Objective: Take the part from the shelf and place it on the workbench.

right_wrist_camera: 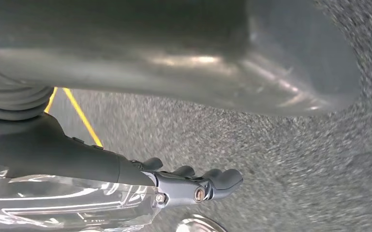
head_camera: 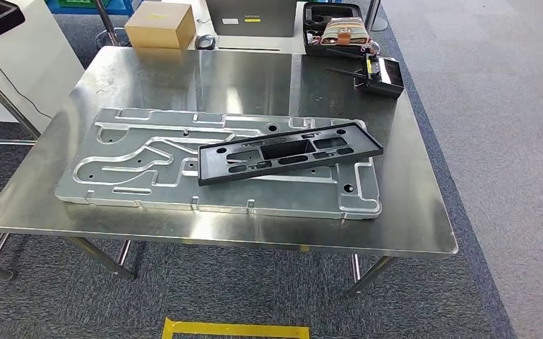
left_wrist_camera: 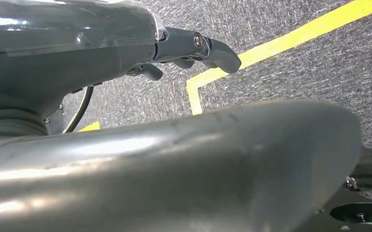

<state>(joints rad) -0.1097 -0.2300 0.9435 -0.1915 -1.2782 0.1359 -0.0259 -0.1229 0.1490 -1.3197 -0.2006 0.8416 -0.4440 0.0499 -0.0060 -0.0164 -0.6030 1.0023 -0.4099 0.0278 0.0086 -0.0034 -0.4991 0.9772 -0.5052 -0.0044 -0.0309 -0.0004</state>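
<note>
The part [head_camera: 289, 152] is a long, flat black plastic frame with rectangular and slotted cutouts. It lies flat and slightly askew on the right half of a large machined aluminium plate [head_camera: 134, 159], which rests on the steel workbench [head_camera: 402, 191].

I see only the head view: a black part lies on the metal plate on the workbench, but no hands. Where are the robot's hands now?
Observer: The left hand hangs over grey carpet, holding nothing.
Operator: And the other hand?
Observer: The right hand also hangs over carpet, with nothing in its fingers.
Operator: Is any floor marking near them?
Observer: Yes, the left wrist view shows a yellow tape line with a corner on the carpet beyond the left hand.
</note>
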